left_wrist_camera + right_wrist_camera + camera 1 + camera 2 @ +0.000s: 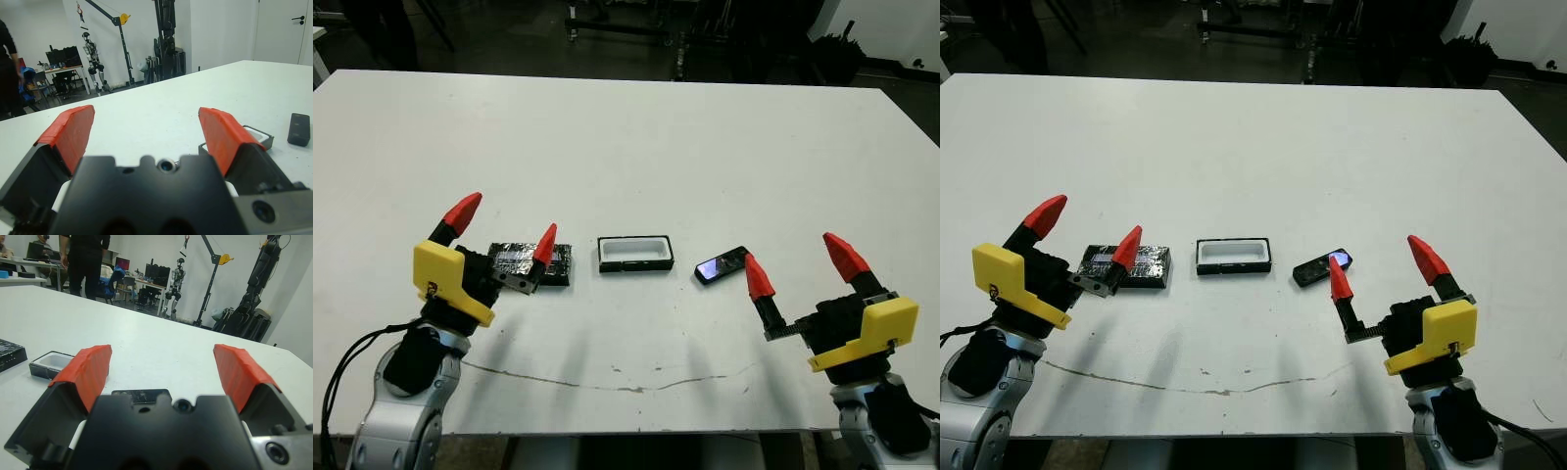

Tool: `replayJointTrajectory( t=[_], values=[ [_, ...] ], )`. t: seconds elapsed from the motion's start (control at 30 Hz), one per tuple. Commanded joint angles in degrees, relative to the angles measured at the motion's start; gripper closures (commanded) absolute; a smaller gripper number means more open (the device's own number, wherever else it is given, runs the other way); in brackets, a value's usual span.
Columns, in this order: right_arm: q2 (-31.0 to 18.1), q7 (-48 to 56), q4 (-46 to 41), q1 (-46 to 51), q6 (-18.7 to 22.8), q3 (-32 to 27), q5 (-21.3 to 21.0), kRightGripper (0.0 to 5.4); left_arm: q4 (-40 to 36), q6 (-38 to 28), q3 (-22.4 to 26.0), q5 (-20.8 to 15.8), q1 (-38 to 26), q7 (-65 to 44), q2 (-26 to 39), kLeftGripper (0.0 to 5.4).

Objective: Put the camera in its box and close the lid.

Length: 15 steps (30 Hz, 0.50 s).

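Observation:
The box (634, 254), a shallow black-rimmed tray with a white inside, lies open at the table's middle. To its left lies the lid (560, 264), a mottled silver-black slab, partly hidden behind my left gripper (505, 227). That gripper hovers open over the lid's left part. To the right of the box the camera (722, 264) lies flat at a slant, its glossy face up. My right gripper (802, 266) is open just right of the camera and nearer to me. In the right wrist view the camera (141, 394) lies between the spread fingers, which do not touch it.
A thin scuff line (607, 377) runs across the white table (626, 147) near its front edge. Beyond the far edge stand dark equipment frames. A person (85, 259) in dark clothes stands past the table in the right wrist view.

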Motion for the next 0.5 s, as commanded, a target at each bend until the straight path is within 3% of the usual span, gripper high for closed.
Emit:
replayJointTrajectory(
  t=[0.03, 0.23, 0.33, 0.5],
  values=[
    [-0.7, 0.7, 0.59, -0.21, -0.47, -0.41, 0.86, 0.02, 0.59, -0.39, -0.19, 0.49, 0.52, -0.15, 0.24, 0.0],
    [-1.33, 2.52, 1.23, -0.28, -0.69, -0.81, 2.44, 0.02, 0.06, 0.05, -0.26, 0.36, 1.0, -0.08, 0.01, 0.0],
    [-4.53, 5.33, 1.91, -2.15, 1.25, -2.65, 4.4, 0.02, -0.3, 0.13, -0.58, 0.79, 1.29, 0.31, -0.25, 0.0],
    [-21.79, 19.36, 10.19, -18.35, 7.77, -8.92, 10.7, 0.02, -0.62, 0.39, -0.57, 0.43, 1.4, 0.16, -0.41, 0.0]
  ],
)
